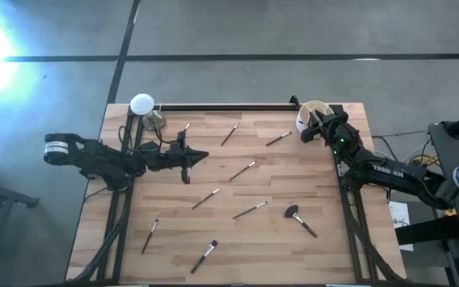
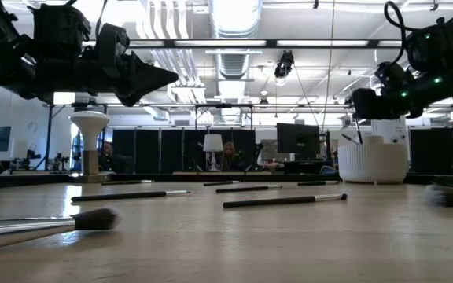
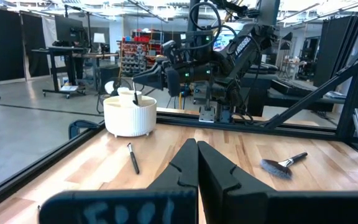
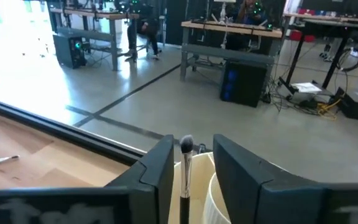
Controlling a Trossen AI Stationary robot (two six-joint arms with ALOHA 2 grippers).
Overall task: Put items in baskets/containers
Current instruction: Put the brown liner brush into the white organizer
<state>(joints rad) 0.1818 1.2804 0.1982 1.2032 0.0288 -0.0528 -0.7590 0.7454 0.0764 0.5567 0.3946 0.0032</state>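
Right now the right gripper (image 4: 188,171) hovers directly over the cup (image 3: 130,116) at the far right corner of the table (image 1: 213,159), its fingers parted with a gap on either side of a brush (image 4: 186,168). That brush stands upright between them, bristle head up, long axis vertical, lower end going down into the cup; whether the fingers touch it at all I cannot tell. I judge this as the drop-off step: the next move calls for lifting clear, then reaching for a brush on the table. Just beyond the cup, one short brush (image 3: 132,158) lies flat on the wood. Farther off, the fluffy-headed brush (image 1: 298,218) lies flat, handle pointing away from the cup. Farthest away, the left gripper (image 1: 200,156) waits above the table's left side, clenched and empty.
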